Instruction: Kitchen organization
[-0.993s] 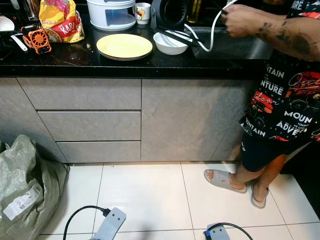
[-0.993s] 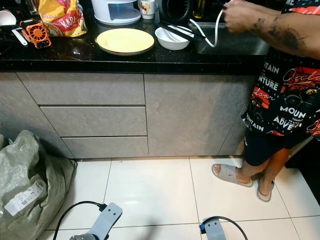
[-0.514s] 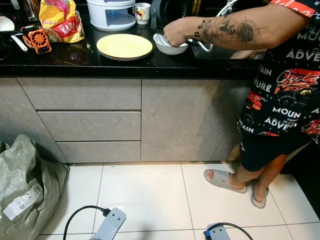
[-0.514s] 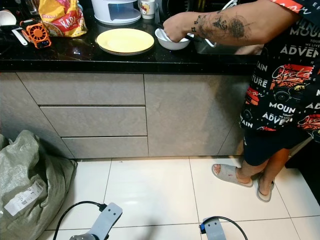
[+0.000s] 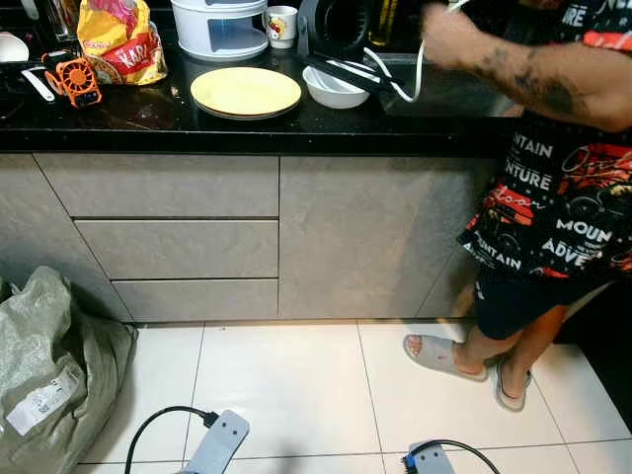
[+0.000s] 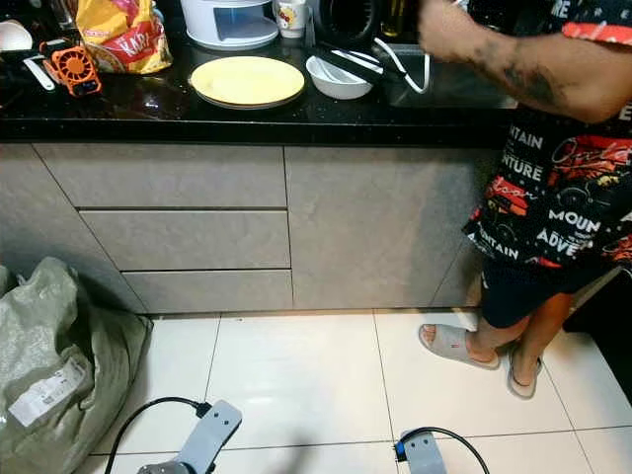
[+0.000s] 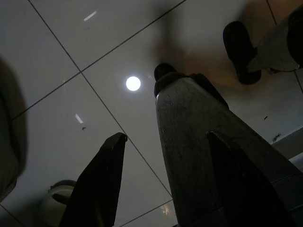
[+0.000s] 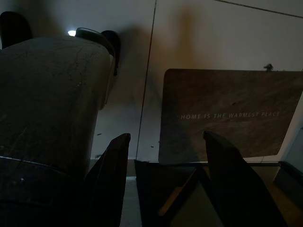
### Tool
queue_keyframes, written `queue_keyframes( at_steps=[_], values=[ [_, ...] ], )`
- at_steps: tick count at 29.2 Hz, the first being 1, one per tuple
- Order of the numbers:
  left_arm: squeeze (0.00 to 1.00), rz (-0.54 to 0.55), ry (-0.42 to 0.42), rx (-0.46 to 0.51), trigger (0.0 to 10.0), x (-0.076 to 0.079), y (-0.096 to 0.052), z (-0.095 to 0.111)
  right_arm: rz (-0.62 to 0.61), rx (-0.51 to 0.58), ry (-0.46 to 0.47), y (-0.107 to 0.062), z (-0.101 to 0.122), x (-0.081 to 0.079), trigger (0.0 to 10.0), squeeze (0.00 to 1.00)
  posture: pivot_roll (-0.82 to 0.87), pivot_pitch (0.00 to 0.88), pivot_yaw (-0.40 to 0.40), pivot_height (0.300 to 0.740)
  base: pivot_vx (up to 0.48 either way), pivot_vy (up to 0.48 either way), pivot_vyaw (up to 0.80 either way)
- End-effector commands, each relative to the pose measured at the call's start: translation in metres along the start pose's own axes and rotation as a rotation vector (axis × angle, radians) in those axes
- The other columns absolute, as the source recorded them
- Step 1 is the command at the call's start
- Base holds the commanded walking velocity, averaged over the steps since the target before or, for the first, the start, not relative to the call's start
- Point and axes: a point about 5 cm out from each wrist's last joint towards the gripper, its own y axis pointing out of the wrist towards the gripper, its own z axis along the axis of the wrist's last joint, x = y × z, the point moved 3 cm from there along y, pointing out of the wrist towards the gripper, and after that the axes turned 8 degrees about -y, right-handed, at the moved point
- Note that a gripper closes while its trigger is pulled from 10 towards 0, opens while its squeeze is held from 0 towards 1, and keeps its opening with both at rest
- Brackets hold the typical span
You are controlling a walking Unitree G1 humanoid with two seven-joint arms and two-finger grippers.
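Change: the person's hand (image 5: 441, 22) has left the white bowl (image 5: 336, 86) and is raised over the sink (image 5: 449, 89), in front of a white cord (image 5: 415, 71).
White bowl: on the black counter (image 5: 148, 118), beside the yellow plate (image 5: 245, 91); dark utensils rest across it.
Left gripper (image 7: 163, 139): fingers apart, empty, above floor tiles.
Right gripper (image 8: 163, 139): fingers apart, empty, above a doormat (image 8: 227, 113).

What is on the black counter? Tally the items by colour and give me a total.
White: 4, the bowl, the mug, the appliance and the small dish at the far left
Yellow: 2, the plate and the snack bag
Orange: 1, the small fan
Black: 2, the tongs across the bowl and the appliance behind it
Total: 9
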Motion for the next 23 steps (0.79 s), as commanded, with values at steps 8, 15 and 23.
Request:
queue_keyframes(
  at_steps=[8,15,23],
  values=[
    [0.00,-0.003,0.001,-0.056,10.0,-0.0021,-0.0016,-0.0165,0.013,-0.021,-0.005,-0.0002,-0.0055,-0.0031,10.0,0.00,0.01,0.079,0.003,0.740,0.000,0.000,0.00],
    [0.00,-0.004,0.004,-0.059,10.0,-0.0023,-0.0017,-0.0170,0.015,-0.021,-0.006,-0.0002,-0.0056,-0.0036,10.0,0.00,0.01,0.078,0.005,0.740,0.000,0.000,0.00],
    [0.00,-0.005,0.007,-0.061,10.0,-0.0024,-0.0017,-0.0173,0.016,-0.021,-0.011,-0.0002,-0.0056,-0.0039,10.0,0.00,0.01,0.073,0.002,0.740,0.000,0.000,0.00]
  ],
)
